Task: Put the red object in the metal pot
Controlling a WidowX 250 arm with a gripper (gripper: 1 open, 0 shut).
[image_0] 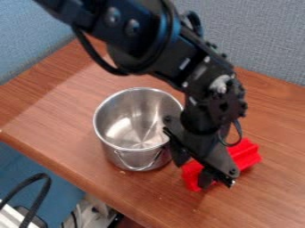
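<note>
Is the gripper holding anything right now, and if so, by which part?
The gripper is down at the red block, around its near end, but I cannot tell whether it holds it.

Shiny metal pot [134,122] on smooth brown wood table [53,111].

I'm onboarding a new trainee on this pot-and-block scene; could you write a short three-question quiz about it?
1. True or false: the metal pot has the red object inside it.
2. Multiple choice: what is the wooden table holding up besides the red object? a) a plate b) the metal pot c) a sponge
3. Fill in the blank: the end effector is down at the ____ object.
Key: 1 false; 2 b; 3 red
</note>
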